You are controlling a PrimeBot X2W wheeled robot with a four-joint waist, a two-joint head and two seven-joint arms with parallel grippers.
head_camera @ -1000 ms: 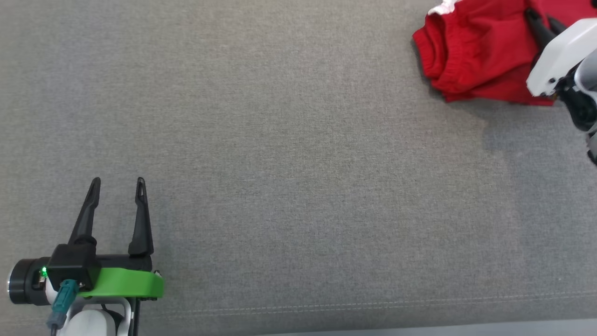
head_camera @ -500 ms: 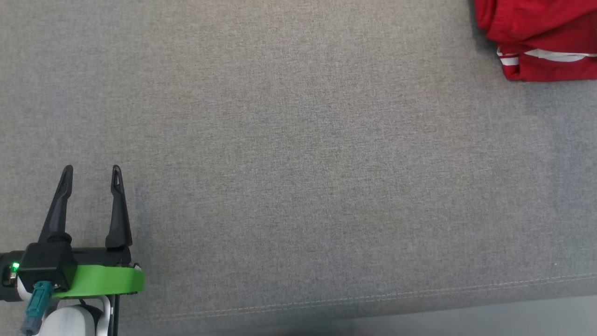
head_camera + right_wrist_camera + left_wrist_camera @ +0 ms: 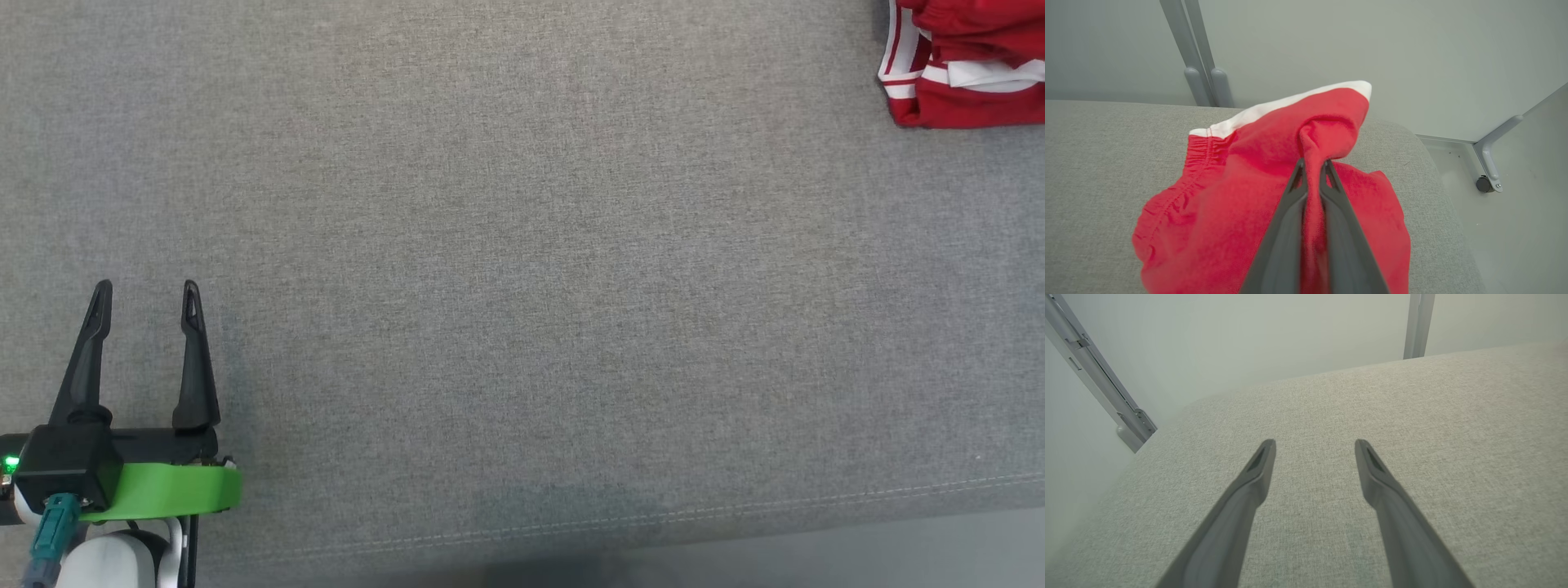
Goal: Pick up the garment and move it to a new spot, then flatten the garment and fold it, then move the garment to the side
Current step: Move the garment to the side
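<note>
Currently right hand (image 3: 1313,163) pinches a fold of the red garment (image 3: 1229,204) at the surface's (image 3: 522,245) far right. Left hand (image 3: 145,286) spread, empty. Soft, light, floppy; I'd grip the waistband (image 3: 1202,153).

Grey fabric surface (image 3: 522,245), pale wall (image 3: 1249,335), grey metal posts (image 3: 1216,87), small caster (image 3: 1484,184)

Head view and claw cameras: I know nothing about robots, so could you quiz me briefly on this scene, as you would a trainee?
1. True or false: the left claw is open and empty.
2. What does the right claw pinch? A) red shorts B) a towel C) nothing
3. Fill in: the shorts rest on a ___ fabric surface.
Key: 1 true; 2 A; 3 grey.
</note>
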